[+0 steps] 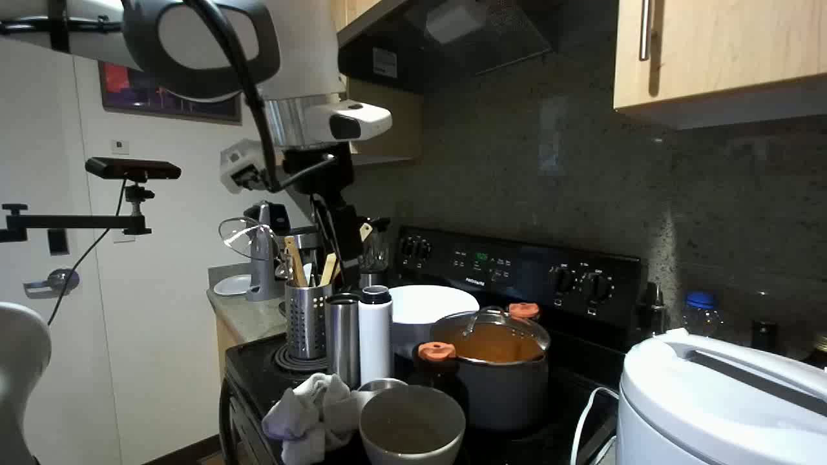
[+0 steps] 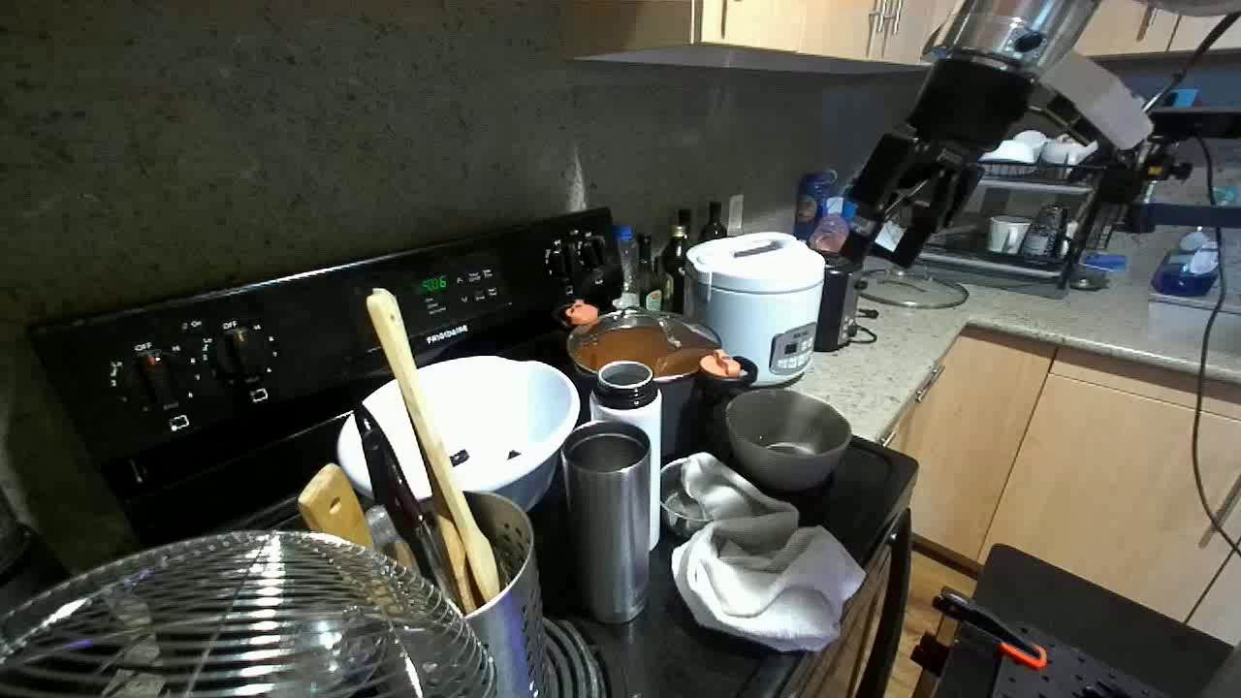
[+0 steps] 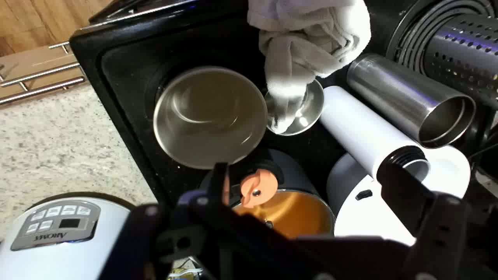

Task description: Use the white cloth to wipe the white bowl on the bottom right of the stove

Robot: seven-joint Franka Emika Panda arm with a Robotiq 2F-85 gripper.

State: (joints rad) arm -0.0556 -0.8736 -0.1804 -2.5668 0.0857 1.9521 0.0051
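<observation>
Gripper (image 2: 880, 250) nose-down and slightly aslant, well above the stove (image 3: 126, 74) and bowl (image 3: 210, 116), jaws wide apart

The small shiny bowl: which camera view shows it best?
The wrist view: it looks down into the small shiny bowl. Both exterior views show a smaller part: the grey bowl or white cloth hides more.

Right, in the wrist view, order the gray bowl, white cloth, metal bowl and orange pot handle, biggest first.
Largest: gray bowl and white cloth, too alike to rank, the cloth cropped.
Next: metal bowl, partly covered.
Smallest: orange pot handle.
</observation>
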